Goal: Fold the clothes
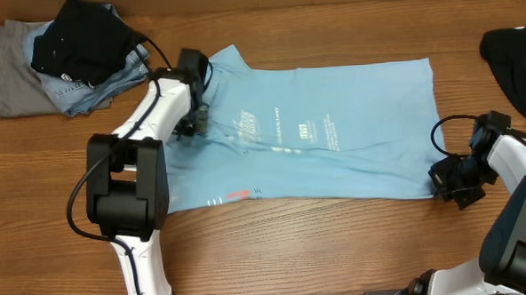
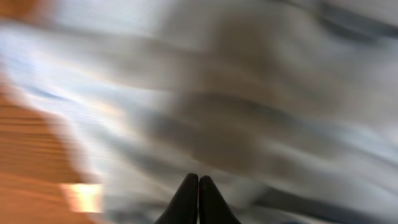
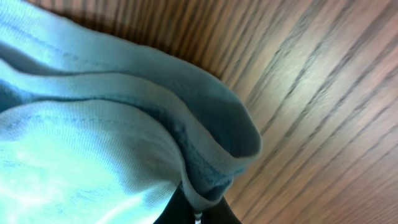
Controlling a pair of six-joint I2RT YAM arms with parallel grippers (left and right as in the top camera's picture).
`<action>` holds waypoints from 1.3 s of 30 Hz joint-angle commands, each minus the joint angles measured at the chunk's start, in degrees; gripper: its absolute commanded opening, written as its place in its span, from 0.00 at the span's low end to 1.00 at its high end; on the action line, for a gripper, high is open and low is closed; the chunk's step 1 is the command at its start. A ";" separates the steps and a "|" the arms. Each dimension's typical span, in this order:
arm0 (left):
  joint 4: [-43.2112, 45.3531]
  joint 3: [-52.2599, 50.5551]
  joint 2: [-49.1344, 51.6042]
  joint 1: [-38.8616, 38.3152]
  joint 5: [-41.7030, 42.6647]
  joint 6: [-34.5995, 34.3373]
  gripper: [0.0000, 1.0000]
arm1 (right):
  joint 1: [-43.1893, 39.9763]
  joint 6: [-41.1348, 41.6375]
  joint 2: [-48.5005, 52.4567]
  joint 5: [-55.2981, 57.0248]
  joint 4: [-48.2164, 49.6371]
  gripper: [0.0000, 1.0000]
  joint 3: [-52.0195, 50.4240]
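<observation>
Garments (image 1: 63, 58) heaped near T-shirt (image 1: 334, 153); black cloth (image 1: 517, 61) opposite.

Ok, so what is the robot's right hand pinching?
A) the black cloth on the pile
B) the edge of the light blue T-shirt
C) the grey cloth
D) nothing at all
B: the right wrist view shows the thick hem of the light blue T-shirt tucked between the fingers of the right gripper, and from overhead that gripper sits at the shirt's corner.

light blue t-shirt (image 1: 368, 98) with white print, on brown wood-grain table (image 1: 338, 246).
</observation>
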 commanded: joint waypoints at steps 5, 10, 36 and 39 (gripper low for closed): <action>-2.05 8.74 0.61 1.92 -8.83 0.83 0.16 | -0.20 0.02 0.22 3.17 -0.20 0.04 1.33; -15.85 18.10 0.61 1.57 -8.11 -4.07 0.12 | -0.22 0.52 0.20 3.19 -0.50 0.04 1.73; -18.71 0.92 0.72 -5.33 22.01 -4.74 0.04 | -0.20 -0.07 0.11 3.17 -8.85 0.04 13.40; -16.33 -0.63 0.74 -3.43 18.99 -4.72 0.04 | -0.20 -0.24 0.11 3.17 -8.94 0.04 13.40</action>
